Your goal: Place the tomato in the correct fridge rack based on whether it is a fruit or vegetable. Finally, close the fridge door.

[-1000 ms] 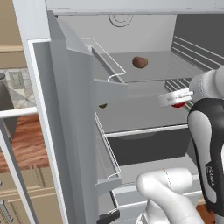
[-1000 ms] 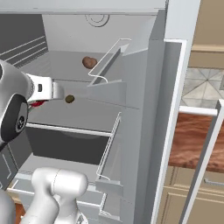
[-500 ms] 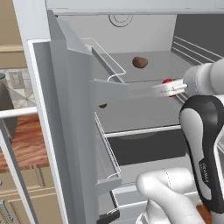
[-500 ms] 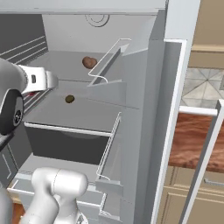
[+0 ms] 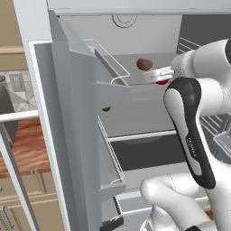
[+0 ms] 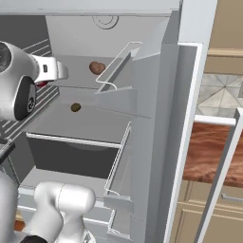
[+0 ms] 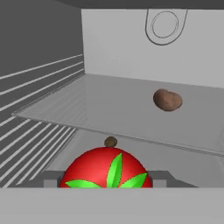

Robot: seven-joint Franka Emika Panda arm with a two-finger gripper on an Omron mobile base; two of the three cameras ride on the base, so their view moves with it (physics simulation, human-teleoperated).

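The arm has lifted since a second ago, carrying the tomato (image 7: 106, 169) from level with the middle shelf up to the edge of the upper glass shelf (image 7: 109, 113). The tool (image 5: 159, 76) is clamped on the tomato, which hangs just in front of that shelf's front edge, not yet over it. On the shelf sits a brown lump (image 7: 167, 100), toward the back; a smaller brown bit (image 6: 75, 107) lies on the shelf below. To do this well, I'd push straight in over the glass, keep well to the side of the lump, lower until the tomato rests, then release.
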